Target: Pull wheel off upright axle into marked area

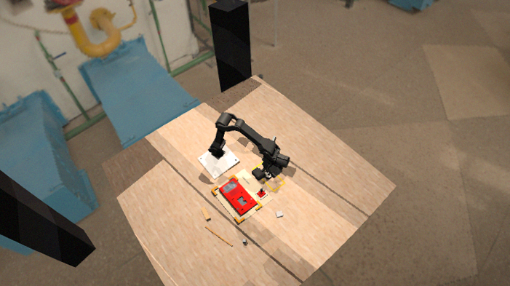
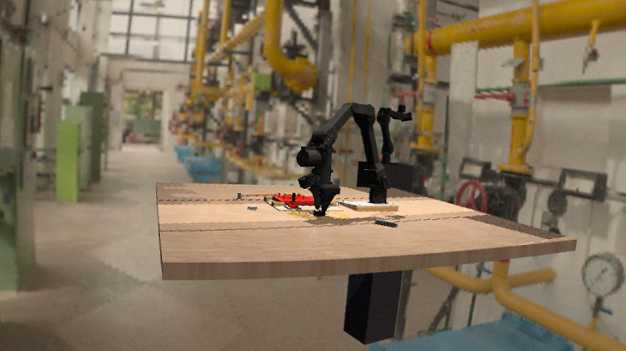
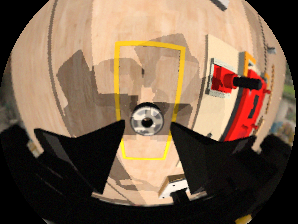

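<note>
- The marked area [image 3: 148, 102], a yellow outline on the wooden table [image 1: 322, 169], held the wheel [image 3: 145, 120], which lay in the near half of the outline in the wrist view.
- The wheel lay flat, its silvery face and dark centre hole turned up toward the wrist camera, so its axis stood upright from the table top.
- The gripper [image 3: 148, 137] hung low over the marked area with its jaws parted; a finger [image 3: 100, 145] stood to each side of the wheel, and a thin gap showed between wheel and finger on both sides, so it gripped nothing.
- From above, the gripper [image 1: 266, 175] covered the wheel, and only the yellow outline [image 1: 279, 187] showed around it.
- Just beside the marked area lay a pale mat with orange corner marks [image 1: 216, 190], carrying a red plate [image 1: 237, 198].
- The upright axle [image 1: 260, 192] stood on a small red base at the mat's edge nearest the outline, apart from the wheel.
- Loose pieces lay well away from the gripper: a small wooden block [image 1: 205, 213], a thin stick [image 1: 218, 235], a small grey cube [image 1: 279, 214] and a tiny dark part [image 1: 244, 241].
- The arm's base stood on a white plate [image 1: 218, 162].
</note>
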Motion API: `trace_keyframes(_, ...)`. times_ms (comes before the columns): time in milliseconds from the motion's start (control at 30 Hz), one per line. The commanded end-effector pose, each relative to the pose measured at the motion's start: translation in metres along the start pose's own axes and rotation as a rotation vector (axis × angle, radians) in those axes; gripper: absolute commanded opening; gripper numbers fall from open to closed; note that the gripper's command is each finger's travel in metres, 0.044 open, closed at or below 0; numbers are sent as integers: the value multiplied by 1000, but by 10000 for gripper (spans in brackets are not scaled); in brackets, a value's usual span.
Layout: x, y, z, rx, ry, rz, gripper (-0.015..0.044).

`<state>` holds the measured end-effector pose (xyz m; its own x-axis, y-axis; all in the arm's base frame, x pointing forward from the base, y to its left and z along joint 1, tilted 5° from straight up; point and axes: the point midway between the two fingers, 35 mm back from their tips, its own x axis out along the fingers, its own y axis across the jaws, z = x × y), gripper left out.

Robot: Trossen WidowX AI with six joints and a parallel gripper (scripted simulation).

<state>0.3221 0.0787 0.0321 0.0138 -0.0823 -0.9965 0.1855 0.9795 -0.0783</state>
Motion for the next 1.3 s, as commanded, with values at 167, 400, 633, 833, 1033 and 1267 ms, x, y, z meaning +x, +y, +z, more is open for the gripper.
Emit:
trace_keyframes(167,-53,1,1,-1,-15,9,300)
trace_keyframes(400,-81,-20,-47,-3,-13,8,440)
trace_keyframes(633,-97,-35,-80,-2,-7,6,440)
trace_keyframes(833,-97,-35,-80,-2,-7,6,440)
trace_keyframes(1033,-97,-35,-80,-2,-7,6,440)
trace_keyframes(1267,-97,-35,-80,-2,-7,6,440)
